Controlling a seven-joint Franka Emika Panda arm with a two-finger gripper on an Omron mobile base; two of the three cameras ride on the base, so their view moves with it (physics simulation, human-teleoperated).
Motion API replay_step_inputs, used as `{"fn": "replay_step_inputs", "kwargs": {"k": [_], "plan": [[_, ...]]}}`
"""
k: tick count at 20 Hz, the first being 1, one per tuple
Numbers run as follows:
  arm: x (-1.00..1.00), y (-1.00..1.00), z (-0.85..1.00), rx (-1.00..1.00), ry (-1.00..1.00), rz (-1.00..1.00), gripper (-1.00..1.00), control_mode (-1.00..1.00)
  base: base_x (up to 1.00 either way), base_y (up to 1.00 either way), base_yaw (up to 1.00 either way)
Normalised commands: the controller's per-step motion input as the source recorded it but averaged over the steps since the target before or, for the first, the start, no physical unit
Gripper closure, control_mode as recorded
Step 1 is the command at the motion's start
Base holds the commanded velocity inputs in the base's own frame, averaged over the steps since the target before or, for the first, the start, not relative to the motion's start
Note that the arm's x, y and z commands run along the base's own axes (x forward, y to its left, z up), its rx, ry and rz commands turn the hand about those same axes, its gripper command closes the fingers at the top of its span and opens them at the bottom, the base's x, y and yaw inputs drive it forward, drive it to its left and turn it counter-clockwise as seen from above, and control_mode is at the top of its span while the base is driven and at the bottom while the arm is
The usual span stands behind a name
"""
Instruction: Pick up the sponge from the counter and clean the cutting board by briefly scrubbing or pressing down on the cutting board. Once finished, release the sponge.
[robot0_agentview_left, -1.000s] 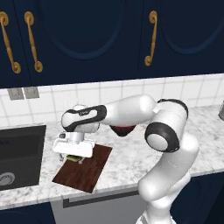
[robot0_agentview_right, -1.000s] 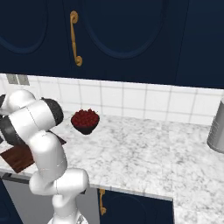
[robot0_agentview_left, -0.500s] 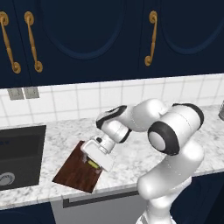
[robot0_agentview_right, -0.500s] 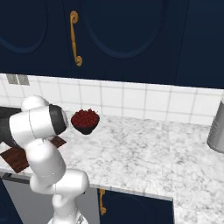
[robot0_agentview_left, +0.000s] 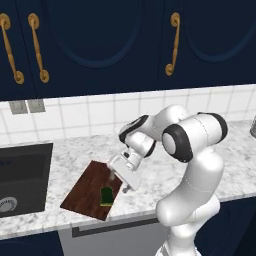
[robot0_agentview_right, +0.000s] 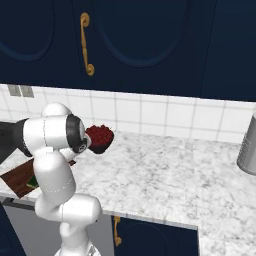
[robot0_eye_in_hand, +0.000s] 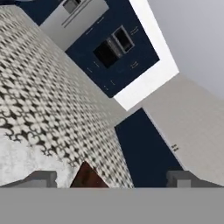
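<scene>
- Sponge (robot0_agentview_left: 106, 195) is seen lying by itself on the cutting board (robot0_agentview_left: 87, 192), near the board's front right edge, with its dark green top showing
- One second ago the sponge was held up under the hand, above the board; now it has been let go and rests on the wood
- Half a second ago the hand was right over the sponge; now the hand has been pulled up and back toward the right
- The gripper (robot0_agentview_left: 118, 181) is seen just above and to the right of the sponge, and no touch can be seen between them
- In the hand view the two dark fingertips (robot0_eye_in_hand: 42, 178) are spread wide apart, with nothing held between them
- A small brown corner of the board is seen low between those tips in the hand view
- The board lies flat on the speckled counter (robot0_agentview_left: 235, 172), just right of the dark sink (robot0_agentview_left: 22, 177)
- In the right base view a strip of the board (robot0_agentview_right: 17, 178) and a bit of green sponge (robot0_agentview_right: 33, 182) are seen behind the white arm
- A dark bowl of red fruit (robot0_agentview_right: 99, 138) is set on the counter (robot0_agentview_right: 165, 175) behind the arm, well apart from the sponge
</scene>
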Motion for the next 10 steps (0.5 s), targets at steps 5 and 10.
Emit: {"fn": "replay_step_inputs", "kwargs": {"k": [5,10], "plan": [[0.56,-0.93,0.00,-0.25,0.00,-0.45,-1.00,-1.00,0.00,0.00,0.00],[0.18,-0.96,-0.01,-0.38,-0.12,-0.43,-1.00,-1.00,0.00,0.00,0.00]]}}
